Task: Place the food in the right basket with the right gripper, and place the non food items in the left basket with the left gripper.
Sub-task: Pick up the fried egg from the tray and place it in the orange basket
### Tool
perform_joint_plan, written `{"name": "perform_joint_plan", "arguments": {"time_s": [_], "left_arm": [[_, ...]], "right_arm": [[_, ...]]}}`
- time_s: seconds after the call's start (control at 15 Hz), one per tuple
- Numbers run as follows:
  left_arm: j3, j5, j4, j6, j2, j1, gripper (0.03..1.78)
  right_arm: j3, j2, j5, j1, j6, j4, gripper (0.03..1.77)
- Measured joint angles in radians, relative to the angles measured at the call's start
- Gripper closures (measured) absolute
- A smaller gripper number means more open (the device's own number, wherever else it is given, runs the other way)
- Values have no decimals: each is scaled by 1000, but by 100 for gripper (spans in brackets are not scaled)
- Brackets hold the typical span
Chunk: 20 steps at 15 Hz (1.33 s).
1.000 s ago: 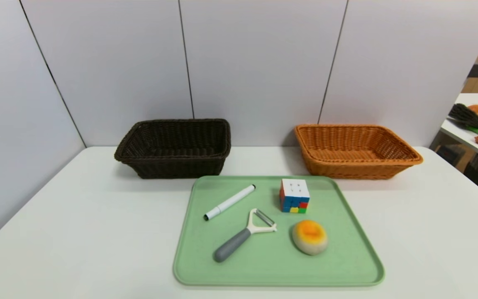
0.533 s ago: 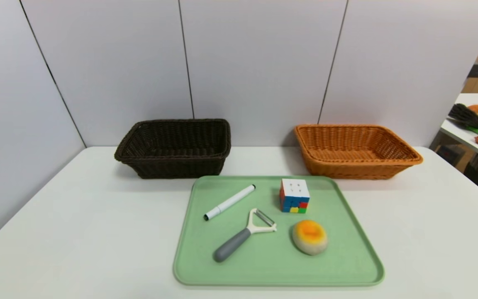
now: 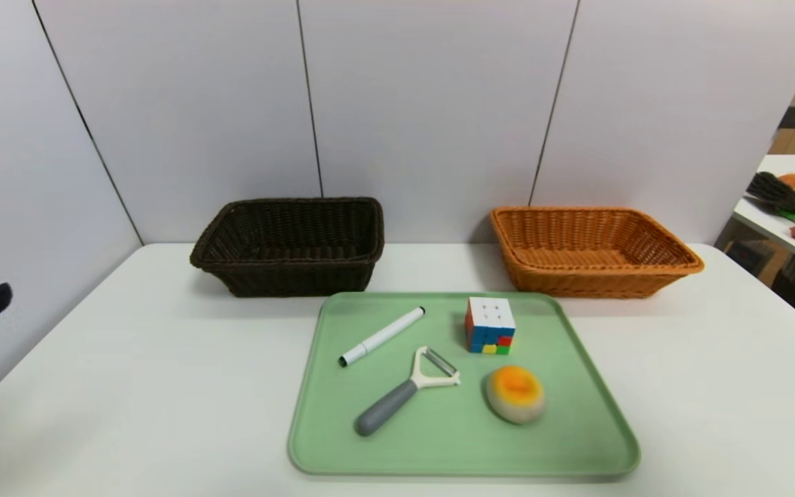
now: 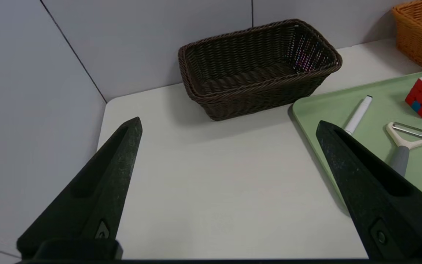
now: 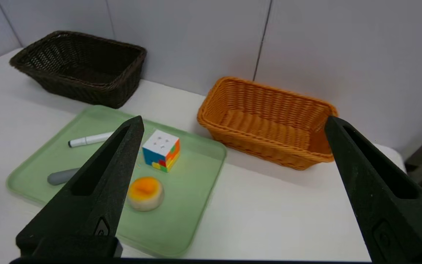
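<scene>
The left hand (image 4: 228, 123) is found open and unloaded above the left side of the desk (image 3: 163, 386), its tip just entering the head view at the left edge. The right hand (image 5: 234, 119) is likewise found open and unloaded, raised over the right side.

A green tray (image 3: 453, 449) is placed at the near middle of the desk. On it are noted a white marker (image 3: 382, 337) at the far left, a grey-handled peeler (image 3: 397, 398) nearer, a puzzle cube (image 3: 490, 326) at the far right and a bun (image 3: 515, 394) near right.

Beyond the tray, the dark brown basket (image 3: 294, 279) is positioned far left, the orange-tan basket (image 3: 591, 281) far right. Both are observed empty.
</scene>
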Motion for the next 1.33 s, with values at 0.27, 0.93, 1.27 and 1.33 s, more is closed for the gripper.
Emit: {"name": "perform_joint_plan", "arguments": {"time_s": [0.27,0.93,1.27,1.33], "left_arm": [[-44,45,3,0,193,-26,12],[-93,169,109,-33,418,-266,12],[-98,164,107,-86,439,-277,12],[-99,164,106,-86,441,-283,12]], "right_arm": [[20,183,-37,131,4,27,10],[-105,469,-303,502,201,319,10],[-266,630,-336,568,346,505,10],[-292,656,-337,570,363,539,10]]}}
